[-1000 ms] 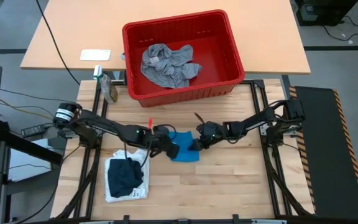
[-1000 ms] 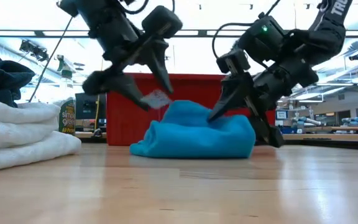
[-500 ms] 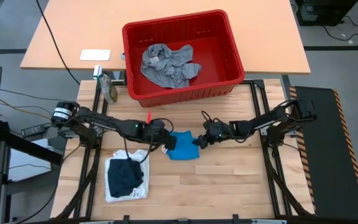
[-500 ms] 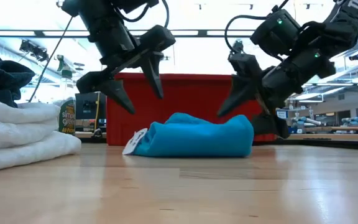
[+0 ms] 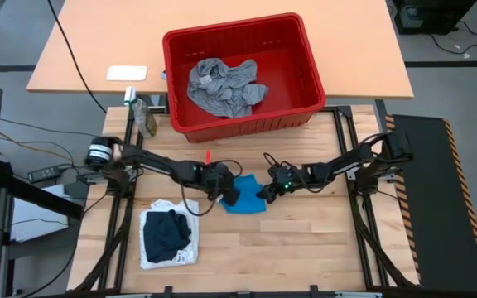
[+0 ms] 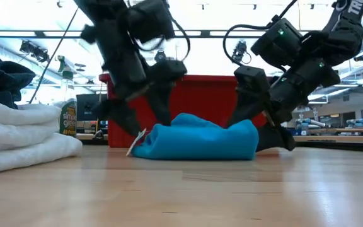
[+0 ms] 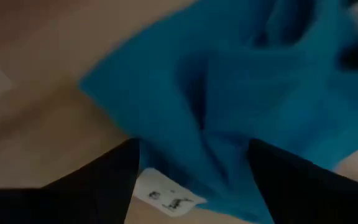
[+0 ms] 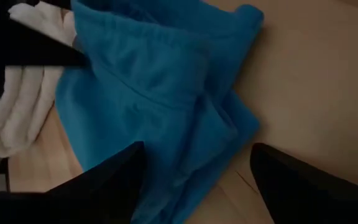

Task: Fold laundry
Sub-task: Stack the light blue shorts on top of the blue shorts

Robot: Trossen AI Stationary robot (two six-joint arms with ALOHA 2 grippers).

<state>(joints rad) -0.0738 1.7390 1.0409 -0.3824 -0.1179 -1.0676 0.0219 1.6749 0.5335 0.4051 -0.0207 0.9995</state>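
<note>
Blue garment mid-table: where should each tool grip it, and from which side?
Take the blue garment by its two ends. It lies as a low, bunched roll running left to right, so each end offers a thick fold. The left tool comes down at the tagged end, the right tool at the other. Both are open and already straddle those ends.

Both grippers' fingers (image 6: 149, 116) lower, wider.

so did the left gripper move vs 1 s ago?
Yes. In the low view the left gripper, open, has moved down toward the blue garment.
</note>
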